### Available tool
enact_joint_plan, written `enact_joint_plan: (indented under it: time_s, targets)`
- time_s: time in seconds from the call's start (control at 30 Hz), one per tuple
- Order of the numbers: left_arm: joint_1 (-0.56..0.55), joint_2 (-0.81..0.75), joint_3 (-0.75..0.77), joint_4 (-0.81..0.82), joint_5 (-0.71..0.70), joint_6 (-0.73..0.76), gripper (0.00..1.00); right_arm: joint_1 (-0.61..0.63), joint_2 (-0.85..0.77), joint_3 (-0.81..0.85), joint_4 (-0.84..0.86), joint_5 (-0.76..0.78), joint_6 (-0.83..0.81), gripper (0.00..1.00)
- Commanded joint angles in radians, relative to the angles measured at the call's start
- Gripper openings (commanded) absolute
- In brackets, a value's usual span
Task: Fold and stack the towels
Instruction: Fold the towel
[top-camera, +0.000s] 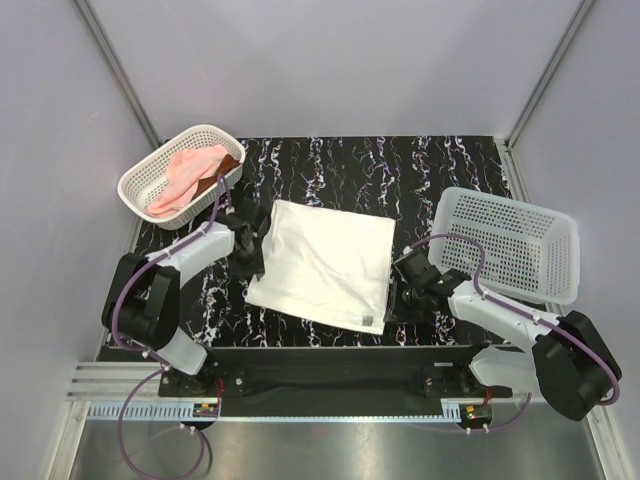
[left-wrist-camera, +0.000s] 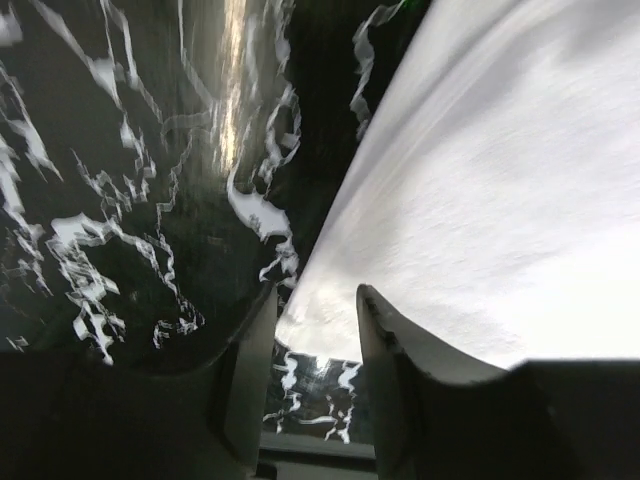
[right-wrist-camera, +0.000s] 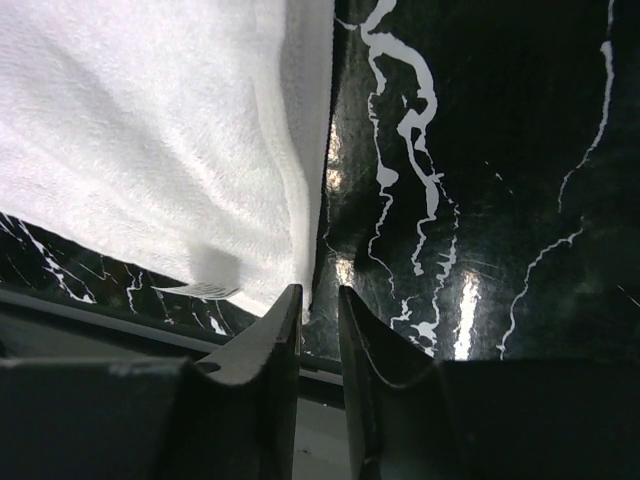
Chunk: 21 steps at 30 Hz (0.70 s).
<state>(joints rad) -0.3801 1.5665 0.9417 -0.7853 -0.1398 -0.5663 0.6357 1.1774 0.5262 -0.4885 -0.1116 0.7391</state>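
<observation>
The cream-white towel (top-camera: 320, 262) lies flat in the middle of the black marbled table. My left gripper (top-camera: 254, 246) is at the towel's left edge. In the left wrist view this gripper (left-wrist-camera: 315, 300) is open, with the towel (left-wrist-camera: 500, 180) just past its tips and nothing between its fingers (left-wrist-camera: 385, 345). My right gripper (top-camera: 396, 290) is at the towel's right edge, near the front corner. The right wrist view shows it (right-wrist-camera: 318, 295) narrowly open beside the towel's hem (right-wrist-camera: 300, 200), with only table in the gap. The pale pink towel (top-camera: 183, 177) and the rust-brown towel (top-camera: 226, 168) lie bunched in the left basket.
A white lattice basket (top-camera: 150, 178) stands at the back left holding the two towels. A larger white lattice basket (top-camera: 515, 240) stands at the right, close behind the right arm. A small label (top-camera: 367, 321) sticks out at the white towel's front right corner.
</observation>
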Motion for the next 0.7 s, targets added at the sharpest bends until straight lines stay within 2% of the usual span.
enact_joint_plan:
  time_s: [0.0,0.1,0.17,0.37,0.57,0.67]
  targets:
    - [0.013,-0.023,0.167,0.024,-0.038,0.064,0.45,0.007,-0.027,0.116,-0.111,0.081,0.011,0.3]
    - [0.049,0.012,0.3,0.057,0.054,0.132,0.48,0.005,-0.015,0.23,-0.144,0.104,-0.018,0.38]
    - [0.079,0.081,0.409,0.067,0.133,0.169,0.5,0.002,0.033,0.355,-0.162,0.195,-0.061,0.42]
    - [0.11,0.329,0.626,0.055,0.215,0.282,0.51,-0.149,0.361,0.691,-0.182,0.243,-0.213,0.42]
    - [0.121,0.49,0.773,0.055,0.262,0.345,0.53,-0.275,0.634,0.897,-0.188,0.213,-0.291,0.41]
    - [0.122,0.535,0.836,0.051,0.307,0.373,0.53,-0.294,0.702,0.962,-0.191,0.204,-0.322,0.41]
